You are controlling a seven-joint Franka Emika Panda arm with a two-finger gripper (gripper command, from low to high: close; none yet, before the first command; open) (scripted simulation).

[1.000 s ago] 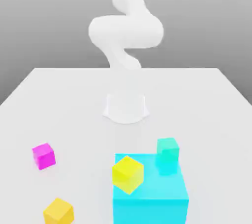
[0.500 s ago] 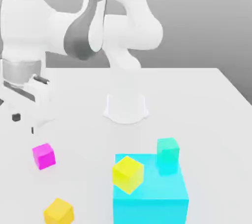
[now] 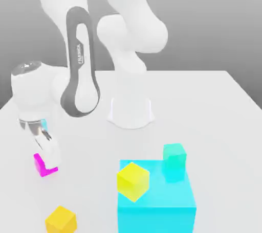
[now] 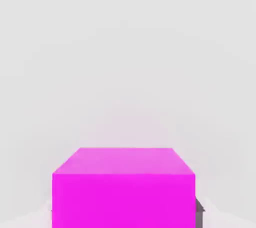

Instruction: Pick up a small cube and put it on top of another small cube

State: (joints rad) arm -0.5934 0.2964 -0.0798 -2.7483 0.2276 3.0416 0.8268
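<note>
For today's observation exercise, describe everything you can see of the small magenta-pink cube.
The small magenta-pink cube is plain, matte and evenly coloured, with sharp edges and no markings. It sits flat on the white table, towards the exterior view's left. The gripper is right over it, covering its upper part. In the hand view it looms close.

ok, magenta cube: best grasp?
Come straight down on the magenta cube and pinch two opposite vertical side faces. It sits flat on the table, apart from the other blocks, with open space around it. The gripper hangs right over it.
</note>
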